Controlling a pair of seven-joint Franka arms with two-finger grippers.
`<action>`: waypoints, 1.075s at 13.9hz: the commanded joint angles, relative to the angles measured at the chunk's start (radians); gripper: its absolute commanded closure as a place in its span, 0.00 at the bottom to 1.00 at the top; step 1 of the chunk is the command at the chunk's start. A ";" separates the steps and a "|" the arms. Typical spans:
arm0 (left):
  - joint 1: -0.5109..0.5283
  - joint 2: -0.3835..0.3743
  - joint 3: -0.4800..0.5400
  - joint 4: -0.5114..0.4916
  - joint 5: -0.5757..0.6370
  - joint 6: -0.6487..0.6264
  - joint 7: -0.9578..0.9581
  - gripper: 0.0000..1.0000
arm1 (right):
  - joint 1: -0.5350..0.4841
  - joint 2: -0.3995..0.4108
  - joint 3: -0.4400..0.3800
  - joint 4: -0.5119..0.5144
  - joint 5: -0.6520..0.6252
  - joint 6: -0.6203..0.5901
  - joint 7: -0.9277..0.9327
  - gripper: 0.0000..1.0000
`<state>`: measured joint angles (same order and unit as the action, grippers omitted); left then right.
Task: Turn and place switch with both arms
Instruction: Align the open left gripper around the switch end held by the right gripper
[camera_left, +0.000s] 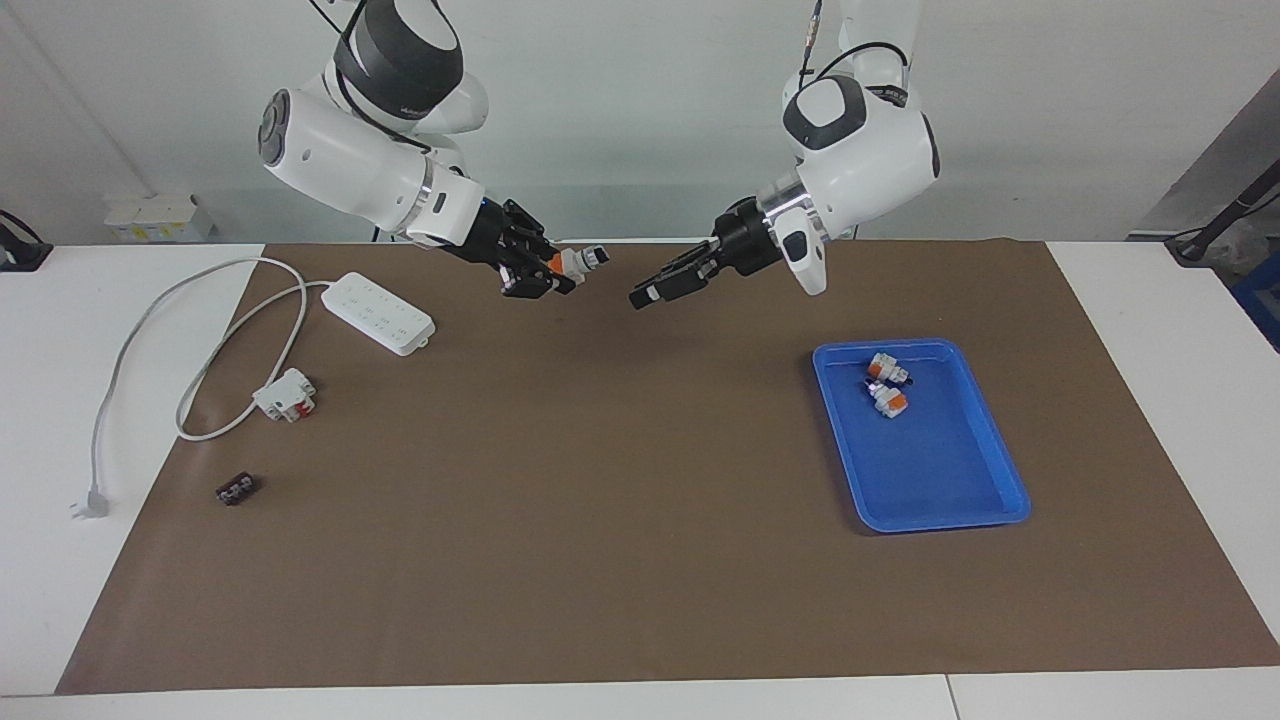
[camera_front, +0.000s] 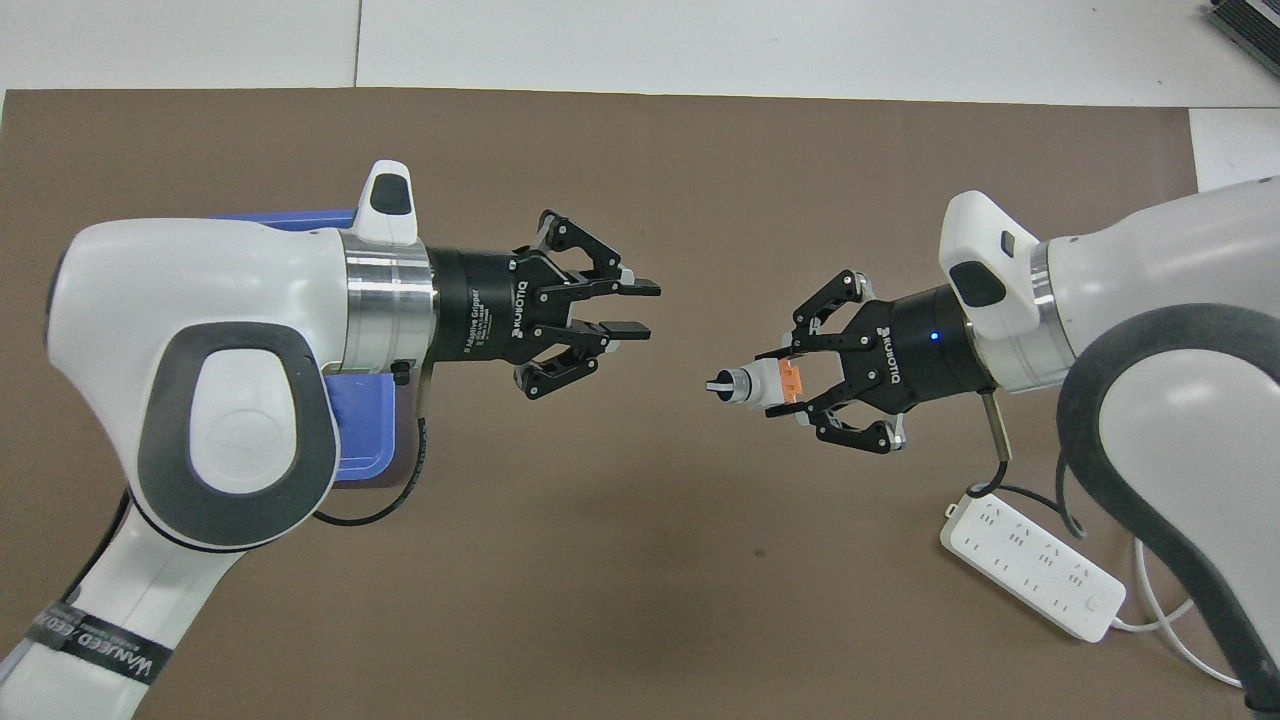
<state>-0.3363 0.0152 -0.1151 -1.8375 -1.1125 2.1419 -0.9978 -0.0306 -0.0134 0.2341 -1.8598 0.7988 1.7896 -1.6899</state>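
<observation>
The switch (camera_front: 762, 384) was found clamped by its orange block in the right gripper (camera_front: 790, 385), held above the table (camera_left: 620, 560) with the knob pointed at the left gripper (camera_front: 630, 309), whose jaws were slightly parted and empty, just apart.

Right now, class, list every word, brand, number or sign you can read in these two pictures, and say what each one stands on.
"ROBOTIQ": on the black body of the right gripper, which holds the switch.
"ROBOTIQ": on the black body of the left gripper; the smaller line beside it is too small to read surely.
White lettering on the black band round the left arm: only partly readable, roughly "WANEED".
Nothing readable on the power strip or the blue tray.
</observation>
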 joint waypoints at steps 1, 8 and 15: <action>0.032 -0.049 0.002 -0.020 -0.015 -0.057 -0.134 0.67 | 0.001 -0.033 -0.002 -0.035 0.025 0.021 0.018 1.00; -0.064 -0.104 -0.008 -0.098 0.054 -0.043 -0.419 0.67 | 0.000 -0.033 -0.002 -0.035 0.025 0.022 0.018 1.00; -0.102 -0.147 -0.009 -0.161 0.066 0.008 -0.547 0.51 | 0.000 -0.033 -0.002 -0.035 0.025 0.022 0.016 1.00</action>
<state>-0.4251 -0.0949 -0.1327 -1.9551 -1.0630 2.1031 -1.4987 -0.0306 -0.0167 0.2330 -1.8617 0.7992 1.7898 -1.6894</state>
